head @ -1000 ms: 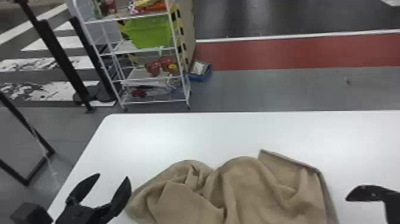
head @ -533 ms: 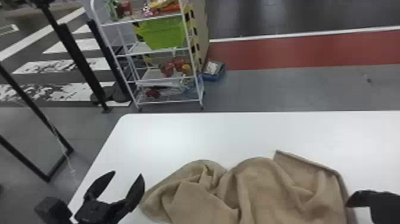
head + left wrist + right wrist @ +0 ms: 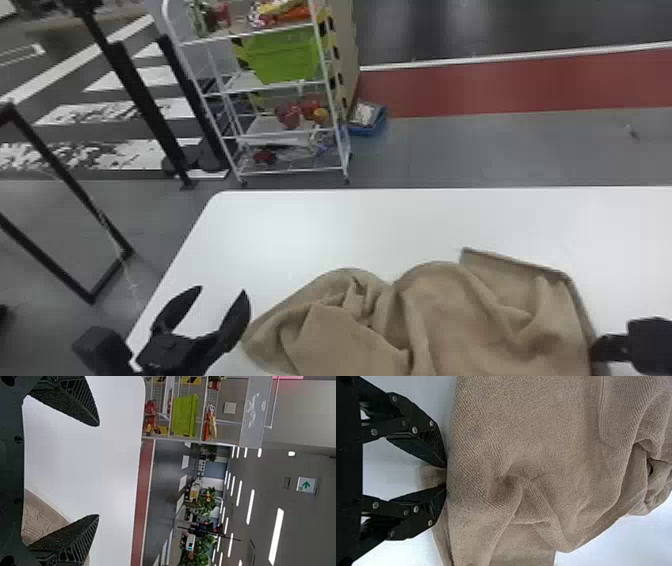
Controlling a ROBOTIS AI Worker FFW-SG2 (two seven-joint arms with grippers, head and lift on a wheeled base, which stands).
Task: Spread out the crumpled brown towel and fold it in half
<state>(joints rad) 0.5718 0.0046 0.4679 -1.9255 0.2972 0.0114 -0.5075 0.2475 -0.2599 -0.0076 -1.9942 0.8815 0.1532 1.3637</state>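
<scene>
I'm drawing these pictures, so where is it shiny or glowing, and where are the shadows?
Head view: a pale sheen on the white table, toward its far left corner. Left wrist view: ceiling lights glow as bright white strips. Right wrist view: darker shading in folds of the brown towel.

Large indoor hall: ceiling lights (image 3: pixel 276 536), crosswalk stripes (image 3: pixel 172 108), shelf rack (image 3: pixel 267 126).

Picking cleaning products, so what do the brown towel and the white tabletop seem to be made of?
The towel looks like matte terry, possibly cotton, given its nubby ribs. The tabletop seems smooth laminate or plastic, given its even, softly shining surface.
</scene>
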